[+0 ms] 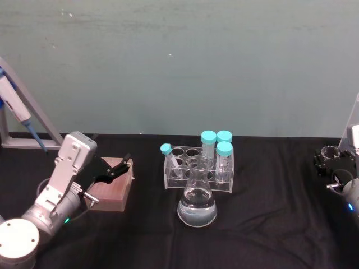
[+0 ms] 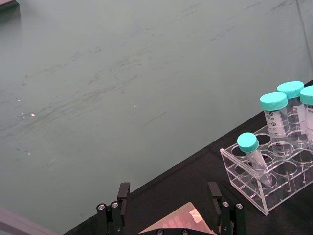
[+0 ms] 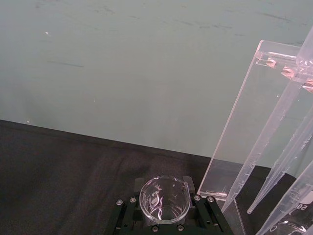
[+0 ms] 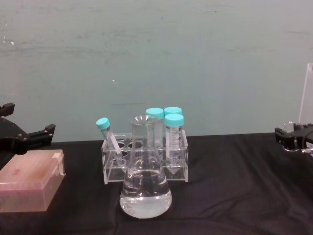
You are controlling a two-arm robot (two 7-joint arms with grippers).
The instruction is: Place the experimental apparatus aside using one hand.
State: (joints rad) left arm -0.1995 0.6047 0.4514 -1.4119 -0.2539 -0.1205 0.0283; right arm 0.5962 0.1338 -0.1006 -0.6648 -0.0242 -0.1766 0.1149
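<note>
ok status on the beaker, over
Copy: right gripper shut on small beaker, beside pipette stand. Idle left gripper open over pink box. Centre: flask and tube rack, out of the way.

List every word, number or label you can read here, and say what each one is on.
"50": printed on clear lab ware close to the right wrist camera, beside the pipettes; which piece it is, cannot tell.
Capped tubes: printed graduation marks, too small to read.
Conical flask, small beaker, tube rack, pink box: no text seen.
</note>
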